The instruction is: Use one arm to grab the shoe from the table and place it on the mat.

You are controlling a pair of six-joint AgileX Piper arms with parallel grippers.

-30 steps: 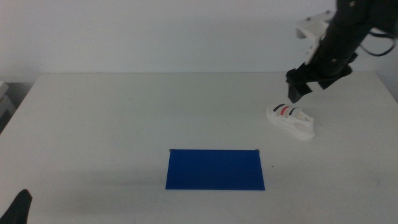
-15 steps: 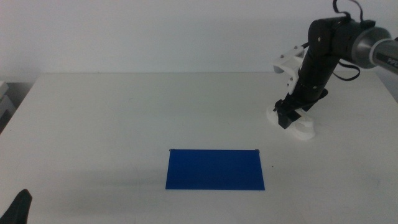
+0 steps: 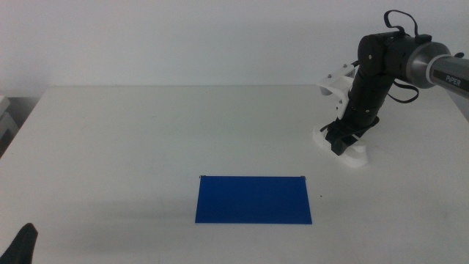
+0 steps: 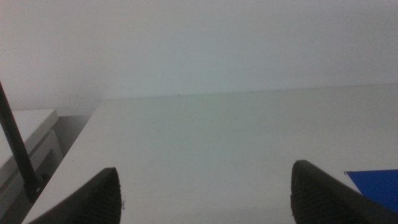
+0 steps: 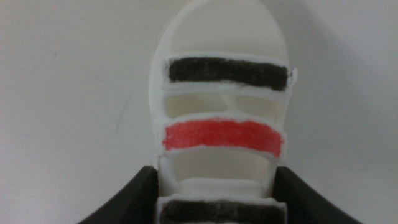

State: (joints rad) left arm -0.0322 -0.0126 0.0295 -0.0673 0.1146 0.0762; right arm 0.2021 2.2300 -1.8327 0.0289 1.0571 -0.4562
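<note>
The white shoe (image 3: 357, 155) with black and red stripes lies on the white table (image 3: 146, 132) at the right. The arm (image 3: 381, 70) reaches down from the right, and my right gripper (image 3: 339, 141) sits on the shoe, hiding most of it. In the right wrist view the shoe (image 5: 221, 137) fills the picture and the two dark jaws of the right gripper (image 5: 216, 199) press against its sides. The dark blue mat (image 3: 253, 199) lies flat in front of the middle, left of the shoe. My left gripper (image 3: 22, 246) waits at the bottom left corner, open and empty (image 4: 205, 193).
The mat's corner shows in the left wrist view (image 4: 376, 183). A white unit (image 4: 28, 140) and a thin black cable stand beyond the table's left edge. A plain wall rises behind the table.
My right gripper has come down from above the shoe onto it, and the jaws now grip its sides. The shoe, the mat and the left arm have not moved.
</note>
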